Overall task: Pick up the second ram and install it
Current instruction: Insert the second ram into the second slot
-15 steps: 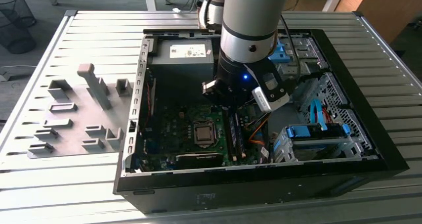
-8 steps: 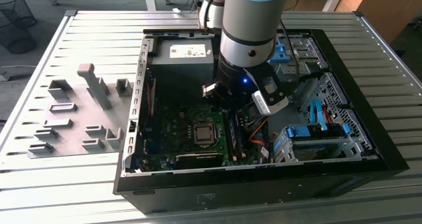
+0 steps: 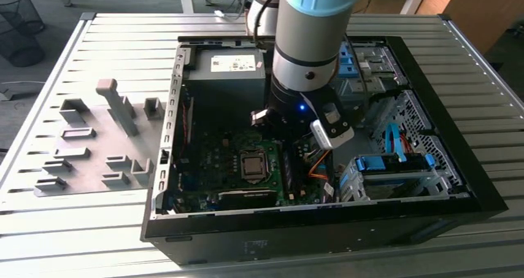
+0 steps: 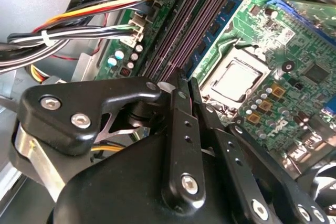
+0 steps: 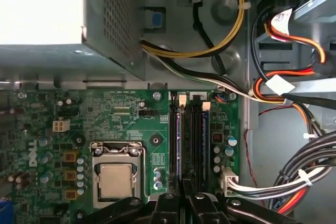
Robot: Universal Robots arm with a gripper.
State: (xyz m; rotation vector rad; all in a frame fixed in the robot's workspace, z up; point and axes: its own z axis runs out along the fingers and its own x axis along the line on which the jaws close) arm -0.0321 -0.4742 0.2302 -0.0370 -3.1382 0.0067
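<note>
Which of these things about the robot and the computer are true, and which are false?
1. The computer case is open. True.
2. The jaws are spread wide apart. False: they stand close together above the memory slots.
3. The grey holder blocks sit inside the case. False: they are on the table, to the exterior view's left of the case.
4. The silver processor is uncovered. True.

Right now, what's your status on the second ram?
Claw shut, low over the memory slots. Ram stick stands in a slot right at the claw; contact unclear. Cable bundle beside the slots, not across them.
</note>
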